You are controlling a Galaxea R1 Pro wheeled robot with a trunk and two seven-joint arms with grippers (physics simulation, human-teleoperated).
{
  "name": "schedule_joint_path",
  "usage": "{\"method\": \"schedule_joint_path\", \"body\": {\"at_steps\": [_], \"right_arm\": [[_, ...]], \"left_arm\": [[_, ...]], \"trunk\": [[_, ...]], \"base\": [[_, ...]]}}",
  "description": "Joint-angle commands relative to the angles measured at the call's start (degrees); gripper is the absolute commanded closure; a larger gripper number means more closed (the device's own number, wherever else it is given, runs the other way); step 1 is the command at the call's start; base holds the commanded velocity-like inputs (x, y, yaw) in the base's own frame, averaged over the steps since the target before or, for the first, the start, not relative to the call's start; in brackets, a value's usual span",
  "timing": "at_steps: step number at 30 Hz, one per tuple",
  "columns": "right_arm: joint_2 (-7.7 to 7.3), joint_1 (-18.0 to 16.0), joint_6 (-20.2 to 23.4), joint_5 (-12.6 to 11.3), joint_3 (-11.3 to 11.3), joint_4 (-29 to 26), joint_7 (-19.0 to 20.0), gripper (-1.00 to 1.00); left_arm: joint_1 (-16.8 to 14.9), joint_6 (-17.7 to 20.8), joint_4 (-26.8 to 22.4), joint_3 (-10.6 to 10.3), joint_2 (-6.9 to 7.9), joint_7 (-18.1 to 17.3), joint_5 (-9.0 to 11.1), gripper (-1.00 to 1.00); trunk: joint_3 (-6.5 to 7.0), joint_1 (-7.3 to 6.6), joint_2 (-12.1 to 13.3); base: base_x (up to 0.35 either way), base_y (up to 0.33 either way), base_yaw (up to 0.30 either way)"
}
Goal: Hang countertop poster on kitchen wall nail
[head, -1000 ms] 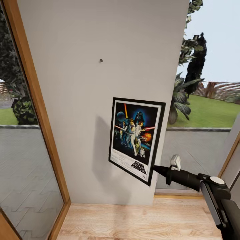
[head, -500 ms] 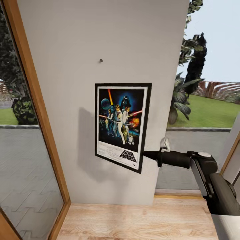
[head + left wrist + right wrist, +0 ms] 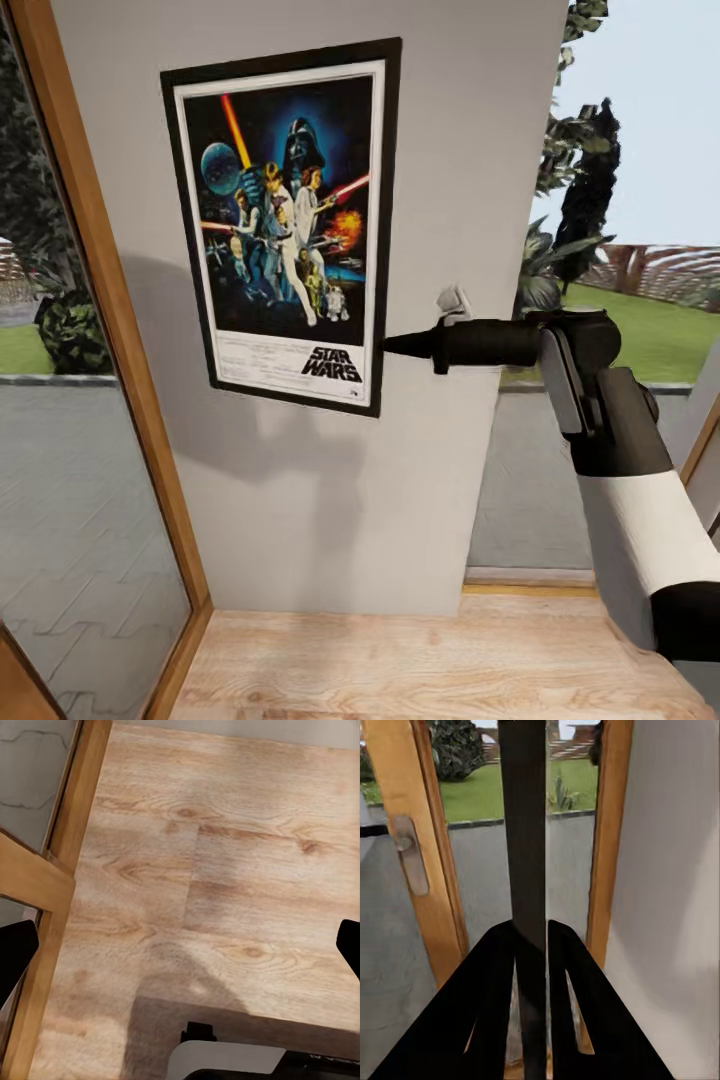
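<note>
The Star Wars poster [image 3: 285, 225] stands upright against the pale grey wall [image 3: 300, 500], high in the head view. My right gripper [image 3: 388, 346] is shut on its lower right edge, with the arm reaching in from the right. Seen from the right wrist, the poster [image 3: 526, 832] is an edge-on dark strip clamped between the two black fingers [image 3: 495, 1005]. The wall nail is hidden behind the poster. In the left wrist view my left gripper [image 3: 180, 952] hangs open over the wooden floor, holding nothing. The kitchen countertop is out of view.
A wooden door frame [image 3: 100, 260] with glass panes borders the wall on the left. A window [image 3: 620, 300] onto the garden lies to the right. Light wooden floor [image 3: 420, 650] runs below. Part of the robot's base [image 3: 225, 1057] shows under the left gripper.
My right arm has raised the poster up and to the left along the wall. It now covers the spot where the nail showed before.
</note>
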Motion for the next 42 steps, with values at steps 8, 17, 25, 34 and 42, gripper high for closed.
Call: {"method": "schedule_joint_path", "body": {"at_steps": [8,17,25,34,42], "right_arm": [[0.07,-3.8,0.4,-6.3,0.1,3.6,0.1,1.00],[0.07,-4.1,0.3,-7.3,0.0,3.8,0.1,1.00],[0.01,-4.1,0.3,-7.4,-0.1,3.8,0.1,1.00],[-0.24,-3.6,0.4,-7.2,0.1,4.1,0.1,1.00],[-0.43,-3.3,0.3,-7.0,0.2,4.2,0.2,1.00]], "left_arm": [[0.0,-0.1,-0.1,0.2,-0.01,-0.1,0.0,-1.00],[0.0,-0.1,-0.1,0.2,-0.01,-0.1,0.0,-1.00],[0.0,-0.1,-0.2,0.2,-0.01,-0.1,0.0,-1.00],[0.0,-0.1,-0.2,0.3,-0.01,-0.1,0.0,-1.00],[0.0,-0.1,-0.3,0.3,0.02,-0.1,0.1,-1.00]], "trunk": [[-0.01,0.02,0.0],[-0.01,0.02,0.0],[-0.01,0.02,0.0],[-0.01,0.02,0.0],[-0.01,0.02,0.0]], "base": [[0.000,0.000,0.000],[0.000,0.000,0.000],[0.000,0.000,0.000],[0.000,0.000,0.000],[0.000,0.000,0.000]]}}
